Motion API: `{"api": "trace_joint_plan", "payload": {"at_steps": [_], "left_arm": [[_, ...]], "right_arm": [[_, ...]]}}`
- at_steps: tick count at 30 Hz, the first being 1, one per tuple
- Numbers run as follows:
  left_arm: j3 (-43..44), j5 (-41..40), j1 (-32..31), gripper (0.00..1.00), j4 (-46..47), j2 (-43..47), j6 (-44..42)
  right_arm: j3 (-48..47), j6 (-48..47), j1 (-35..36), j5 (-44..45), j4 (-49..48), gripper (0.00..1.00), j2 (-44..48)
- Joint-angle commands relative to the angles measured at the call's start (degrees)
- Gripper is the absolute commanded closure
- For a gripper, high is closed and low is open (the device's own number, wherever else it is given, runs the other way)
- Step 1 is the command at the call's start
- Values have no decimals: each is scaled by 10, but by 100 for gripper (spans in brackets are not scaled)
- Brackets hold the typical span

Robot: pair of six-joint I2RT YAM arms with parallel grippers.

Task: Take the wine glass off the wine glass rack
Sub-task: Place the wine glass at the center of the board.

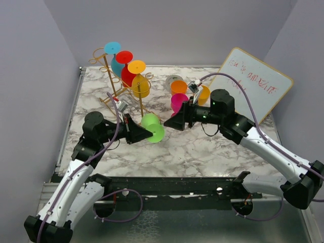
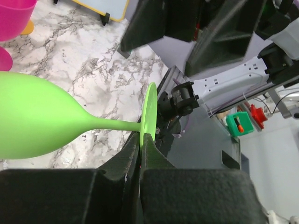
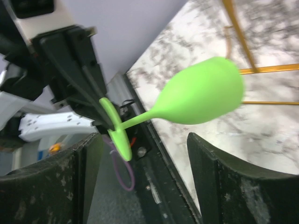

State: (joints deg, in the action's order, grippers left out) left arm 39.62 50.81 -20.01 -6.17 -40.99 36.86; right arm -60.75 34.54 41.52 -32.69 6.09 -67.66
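Our left fingers [image 2: 159,161] clench the green wine glass [image 2: 42,121] by its foot, stem roughly level, bowl toward the far edge, off the wine glass rack [image 1: 109,71]. Our right fingers [image 3: 229,186] gape just beside.

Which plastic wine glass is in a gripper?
The lime-green plastic wine glass, its foot clamped in the left gripper; the others hang on the gold wire rack or sit on the marble table.

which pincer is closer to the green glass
Left. The left pincer is shut on the foot of the green glass. The right pincer is open just beyond it in the top view, not touching.
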Motion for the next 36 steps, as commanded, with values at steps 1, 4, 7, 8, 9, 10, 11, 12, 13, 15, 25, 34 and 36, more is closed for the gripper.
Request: {"api": "trace_joint_plan", "payload": {"at_steps": [1,4,7,8,9,10,11,12,13,15,25,34,36], "left_arm": [[-12,36,-10,100,2,40,-63],[-19,9,-14,100,2,50,-84],[-25,14,-16,100,0,52,-120],[-22,15,-16,100,-5,53,-135],[-22,14,-16,100,-6,56,-147],[-21,10,-16,100,-6,58,-154],[-22,11,-16,100,-6,62,-159],[-22,21,-16,100,-7,66,-168],[-25,32,-16,100,-7,72,-179],[-36,39,-16,100,-6,93,-202],[-58,179,-16,100,13,129,-331],[-69,251,-16,100,123,95,-289],[-66,261,-16,100,123,94,-301]], "right_arm": [[-29,-70,0,156,96,18,29],[-45,-77,-8,205,123,18,12],[-69,-74,-28,178,139,18,-19],[-73,-71,-31,167,137,18,-26],[-75,-65,-36,157,134,18,-32],[-73,-61,-39,149,125,18,-34],[-69,-57,-42,149,115,18,-33],[-61,-51,-44,152,104,18,-30],[-53,-46,-48,151,90,18,-27],[-47,-43,-63,124,73,18,-29],[-27,-38,-144,-127,12,18,-68],[-44,-6,-144,-259,-30,22,-120],[-42,1,-144,-266,-36,24,-127]]}}
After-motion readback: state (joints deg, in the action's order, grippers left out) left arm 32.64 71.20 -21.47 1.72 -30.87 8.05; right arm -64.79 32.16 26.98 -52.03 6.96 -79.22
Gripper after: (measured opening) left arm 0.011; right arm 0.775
